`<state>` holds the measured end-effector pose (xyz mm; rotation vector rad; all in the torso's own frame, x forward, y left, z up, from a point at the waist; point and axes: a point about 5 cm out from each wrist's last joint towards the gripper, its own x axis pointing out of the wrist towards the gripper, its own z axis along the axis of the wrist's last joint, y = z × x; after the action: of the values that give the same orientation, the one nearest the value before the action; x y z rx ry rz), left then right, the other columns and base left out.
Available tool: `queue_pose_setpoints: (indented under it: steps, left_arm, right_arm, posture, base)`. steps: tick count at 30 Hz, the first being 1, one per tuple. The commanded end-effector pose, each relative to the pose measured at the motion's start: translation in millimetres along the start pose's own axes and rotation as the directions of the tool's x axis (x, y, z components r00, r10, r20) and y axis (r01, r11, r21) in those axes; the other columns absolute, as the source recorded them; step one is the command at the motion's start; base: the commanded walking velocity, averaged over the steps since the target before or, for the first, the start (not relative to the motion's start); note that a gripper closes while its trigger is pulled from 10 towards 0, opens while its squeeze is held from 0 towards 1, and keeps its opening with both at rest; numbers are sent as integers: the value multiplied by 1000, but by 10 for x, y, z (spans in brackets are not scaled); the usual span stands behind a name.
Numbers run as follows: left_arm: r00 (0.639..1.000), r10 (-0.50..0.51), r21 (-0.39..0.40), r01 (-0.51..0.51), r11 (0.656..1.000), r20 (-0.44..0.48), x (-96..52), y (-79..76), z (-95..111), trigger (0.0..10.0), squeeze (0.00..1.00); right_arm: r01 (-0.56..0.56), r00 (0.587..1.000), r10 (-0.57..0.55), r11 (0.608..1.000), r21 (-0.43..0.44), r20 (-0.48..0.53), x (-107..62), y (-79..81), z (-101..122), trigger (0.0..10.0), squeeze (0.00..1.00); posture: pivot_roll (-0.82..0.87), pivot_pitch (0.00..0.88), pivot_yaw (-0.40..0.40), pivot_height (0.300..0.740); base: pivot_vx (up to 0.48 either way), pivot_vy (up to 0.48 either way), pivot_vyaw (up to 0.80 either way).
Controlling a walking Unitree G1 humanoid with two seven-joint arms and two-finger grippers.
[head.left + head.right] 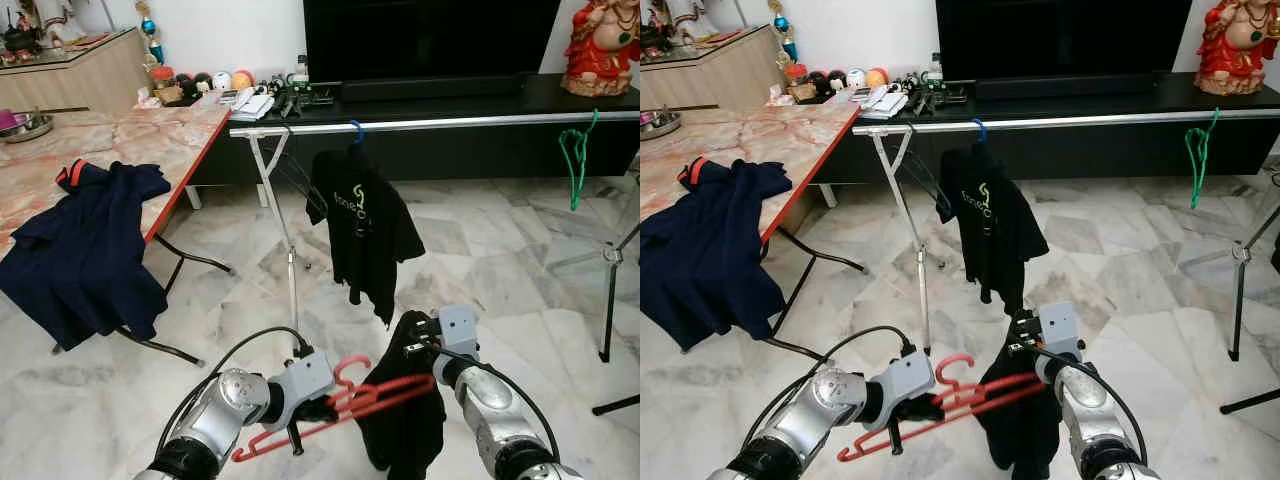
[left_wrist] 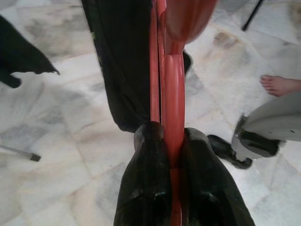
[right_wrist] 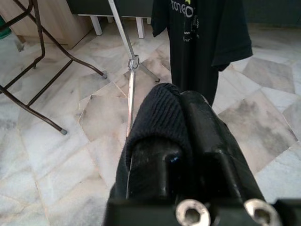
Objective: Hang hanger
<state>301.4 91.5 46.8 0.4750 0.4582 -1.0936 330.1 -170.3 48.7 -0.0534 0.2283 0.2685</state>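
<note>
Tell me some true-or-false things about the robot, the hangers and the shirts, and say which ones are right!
1. The left gripper is shut on the red hanger. True.
2. The right gripper holds a white towel. False: it grips a black garment.
3. A black T-shirt hangs on the rail. True.
4. The green hanger lies on the floor. False: it hangs on the rail.
5. A navy shirt drapes over the table's edge. True.

A navy shirt [image 1: 80,250] drapes over the marble desk [image 1: 150,135], while a red figurine [image 1: 603,45] stands on the black TV cabinet [image 1: 560,100].
</note>
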Motion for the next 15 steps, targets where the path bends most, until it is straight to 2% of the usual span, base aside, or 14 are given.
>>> queue_pose_setpoints:
  steps: [1,9,12,15]
  left_arm:
    - [1000,15,-1,-15,1000,-22,-14,7,-62,10000,0]
    - [993,-75,38,79,996,-95,-58,-83,-198,10000,0]
    - [995,-28,43,33,999,-101,-52,-45,-212,10000,0]
    - [994,-24,37,28,999,-109,-35,-46,-226,10000,0]
  right_arm:
    - [-3,1000,3,1000,20,4,-8,19,-21,10000,0]
    - [5,1000,-5,1000,22,-13,-49,-15,-80,10000,0]
    - [11,1000,-10,1000,23,-15,-51,-34,-77,10000,0]
    - [13,1000,-13,1000,25,-17,-52,-42,-77,10000,0]
  posture:
    - [-46,0,48,740]
    - [-44,0,48,740]
    - [-40,0,45,740]
    - [-45,0,44,740]
  base:
    - [0,0,0]
    - [0,0,0]
    - [0,0,0]
    - [0,0,0]
